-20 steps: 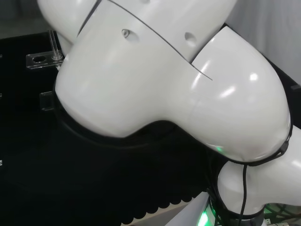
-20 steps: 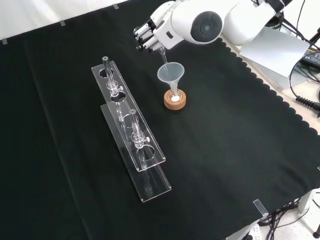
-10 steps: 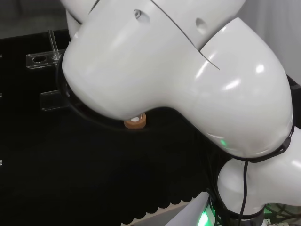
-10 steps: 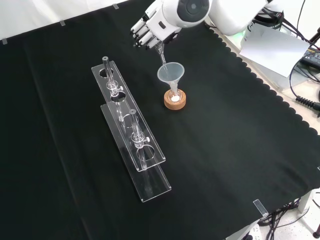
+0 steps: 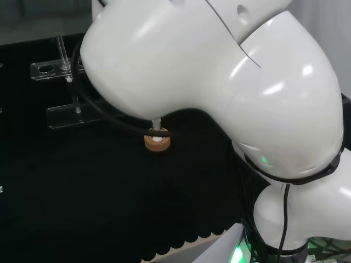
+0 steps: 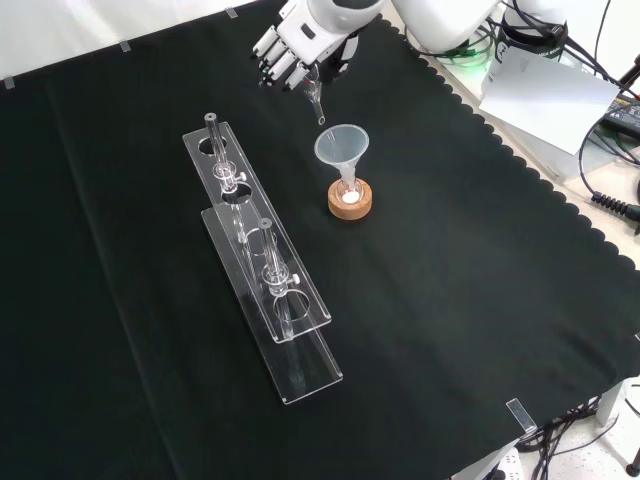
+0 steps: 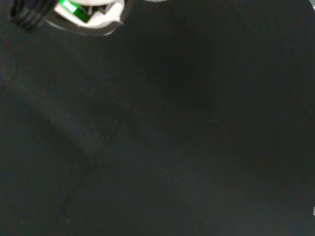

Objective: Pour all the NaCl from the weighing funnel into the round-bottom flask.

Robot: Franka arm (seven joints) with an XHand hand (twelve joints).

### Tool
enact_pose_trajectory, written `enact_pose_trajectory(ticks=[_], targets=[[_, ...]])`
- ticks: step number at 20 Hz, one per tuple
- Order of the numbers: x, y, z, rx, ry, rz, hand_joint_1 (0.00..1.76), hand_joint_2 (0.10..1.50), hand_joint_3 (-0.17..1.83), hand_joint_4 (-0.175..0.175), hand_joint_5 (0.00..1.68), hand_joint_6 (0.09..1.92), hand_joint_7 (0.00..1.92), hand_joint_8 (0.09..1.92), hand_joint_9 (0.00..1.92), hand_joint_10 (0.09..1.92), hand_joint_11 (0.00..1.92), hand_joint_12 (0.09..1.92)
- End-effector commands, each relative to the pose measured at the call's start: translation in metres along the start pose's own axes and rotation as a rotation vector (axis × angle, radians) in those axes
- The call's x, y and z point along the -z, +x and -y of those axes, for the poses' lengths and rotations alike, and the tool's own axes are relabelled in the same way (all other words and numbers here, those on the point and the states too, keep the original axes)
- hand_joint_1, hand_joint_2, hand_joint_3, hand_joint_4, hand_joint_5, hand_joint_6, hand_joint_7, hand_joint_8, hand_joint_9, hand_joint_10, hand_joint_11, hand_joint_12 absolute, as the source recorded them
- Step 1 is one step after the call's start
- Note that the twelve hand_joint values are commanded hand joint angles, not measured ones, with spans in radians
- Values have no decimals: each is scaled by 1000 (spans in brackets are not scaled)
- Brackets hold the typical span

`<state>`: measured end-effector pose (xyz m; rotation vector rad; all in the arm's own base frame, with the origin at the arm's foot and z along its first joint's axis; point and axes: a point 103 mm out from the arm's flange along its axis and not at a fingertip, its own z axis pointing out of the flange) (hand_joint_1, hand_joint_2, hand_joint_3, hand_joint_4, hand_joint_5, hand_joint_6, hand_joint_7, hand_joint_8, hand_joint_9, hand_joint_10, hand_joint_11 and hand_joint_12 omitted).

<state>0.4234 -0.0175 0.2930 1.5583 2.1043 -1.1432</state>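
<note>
In the front view the hand (image 6: 298, 45) is at the top of the cloth, its fingers curled round a small clear weighing funnel (image 6: 314, 97) whose stem points down. The stem's tip hangs above and to the left of the clear funnel (image 6: 342, 147). That funnel stands in the neck of the round-bottom flask (image 6: 350, 192) on a cork ring (image 6: 350, 207). White powder lies in the flask's bottom. In the head view the cork ring (image 5: 157, 143) with the white powder shows just under the arm's big white link (image 5: 208, 71).
Two long clear acrylic racks (image 6: 232, 178) (image 6: 285, 320) holding glass tubes lie left of the flask in the front view; in the head view they show as racks (image 5: 55, 68) (image 5: 71, 116) farther off. The cloth's scalloped edge (image 6: 520, 160) and cables lie at the right.
The hand has risen and moved left in the front view, taking the weighing funnel's stem out of the clear funnel's mouth. The arm's link lifted in the head view, uncovering the cork ring.
</note>
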Motion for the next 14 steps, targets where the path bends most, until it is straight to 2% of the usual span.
enact_pose_trajectory(ticks=[1, 9, 14], targets=[[-8, -5, 0, 2, -30, -72, 1096, 677, 694, 175, 1185, 844, 411, 638, 740, 499, 548, 1207], [-20, -14, -3, 12, -44, -162, 1095, 679, 692, 175, 1183, 848, 413, 639, 744, 500, 550, 1204], [-28, -13, -7, 18, -41, -189, 1095, 680, 691, 175, 1182, 850, 413, 639, 745, 500, 550, 1203]])
